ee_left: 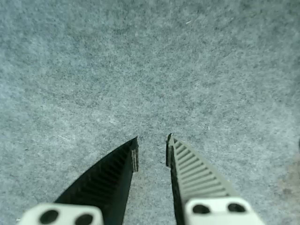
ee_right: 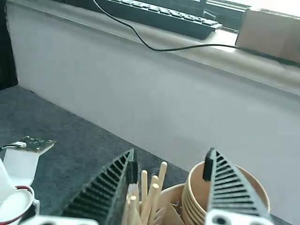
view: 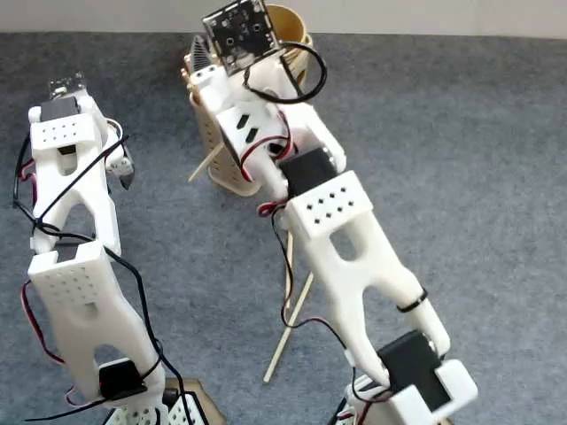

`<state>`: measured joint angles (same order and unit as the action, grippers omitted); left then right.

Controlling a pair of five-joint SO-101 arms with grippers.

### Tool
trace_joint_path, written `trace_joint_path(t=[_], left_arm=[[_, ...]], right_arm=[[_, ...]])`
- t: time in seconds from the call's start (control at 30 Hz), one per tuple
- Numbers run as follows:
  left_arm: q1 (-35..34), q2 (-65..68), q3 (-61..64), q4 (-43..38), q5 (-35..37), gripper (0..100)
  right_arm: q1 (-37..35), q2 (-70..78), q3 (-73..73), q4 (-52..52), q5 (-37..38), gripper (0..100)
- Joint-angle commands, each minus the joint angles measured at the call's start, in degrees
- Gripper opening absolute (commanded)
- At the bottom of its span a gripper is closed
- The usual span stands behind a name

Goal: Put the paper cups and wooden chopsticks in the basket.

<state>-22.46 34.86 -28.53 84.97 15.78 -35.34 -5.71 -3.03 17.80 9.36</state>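
A tan perforated basket (view: 223, 164) stands at the back of the grey mat, with a chopstick (view: 205, 164) poking out of its side. Stacked paper cups (view: 294, 40) and several upright chopsticks (ee_right: 149, 187) sit inside it, the cups (ee_right: 197, 199) beside the sticks. My right gripper (ee_right: 168, 169) hangs open just above them, one finger on each side, holding nothing. Two more wooden chopsticks (view: 289, 326) lie on the mat beside the right arm. My left gripper (ee_left: 152, 151) is at the left of the mat (view: 124, 170), mostly shut over bare mat.
The grey mat (view: 461, 159) covers the table, with free room to the right of the right arm. A white wall (ee_right: 140, 89) rises behind the basket. Loose cables (view: 133, 292) hang along both arms.
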Motion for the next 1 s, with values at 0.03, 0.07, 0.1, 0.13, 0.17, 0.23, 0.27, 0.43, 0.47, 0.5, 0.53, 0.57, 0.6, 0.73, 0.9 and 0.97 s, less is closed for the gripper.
trace_joint_path(t=[0.03,0.07,0.1,0.13,0.17,0.23,0.27,0.43,0.47,0.5,0.53,0.57,0.6,0.73,0.9,0.97], left_arm=[[0.3,-0.7,-0.2,-0.4,0.1,12],[0.3,-0.7,-0.2,-0.4,0.1,12],[0.3,-0.7,-0.2,-0.4,0.1,12],[0.4,-0.7,-0.2,-0.4,0.1,12],[0.6,-0.7,-0.2,-0.4,0.1,12],[0.6,-0.7,-0.2,-0.4,0.1,12],[0.6,-0.7,-0.2,-0.4,0.1,12],[0.5,-0.7,-0.2,-0.6,0.1,12],[0.5,-0.7,-0.2,-0.7,0.1,12],[0.5,-0.7,-0.2,-0.7,0.1,12],[0.6,-0.7,-0.2,-0.7,0.1,12],[0.6,-0.7,-0.2,-0.7,0.1,12],[0.6,-0.7,-0.2,-0.7,0.1,12],[0.7,-0.7,-0.2,-0.7,0.1,12],[0.7,-0.7,-0.3,-0.7,0.3,12],[0.7,-0.7,-0.3,-0.7,0.3,12]], right_arm=[[5.8,5.6,-0.9,-6.5,1.8,22.4],[7.6,8.4,-2.9,-6.2,2.4,22.4],[9.3,10.6,-5.2,-4.7,2.5,22.4],[10.4,11.9,-7.7,-1.7,2.3,22.4],[10.6,12.4,-10.2,2.0,2.4,22.4],[9.2,11.8,-14.6,9.1,2.5,22.4],[8.3,11.2,-16.5,11.6,2.5,22.4],[4.7,4.3,-22.6,26.8,2.4,22.4],[3.9,2.3,-23.3,30.7,2.4,22.4],[3.0,0.2,-23.7,35.0,2.4,22.4],[2.4,-2.0,-23.7,39.2,2.4,22.4],[2.2,-4.0,-23.8,43.3,2.4,22.4],[2.1,-6.0,-23.8,47.5,2.4,22.4],[2.2,-9.9,-20.9,65.2,0.4,22.4],[2.3,-6.9,-4.3,68.2,-3.7,22.4],[2.5,-5.2,6.1,61.2,-4.6,22.4]])
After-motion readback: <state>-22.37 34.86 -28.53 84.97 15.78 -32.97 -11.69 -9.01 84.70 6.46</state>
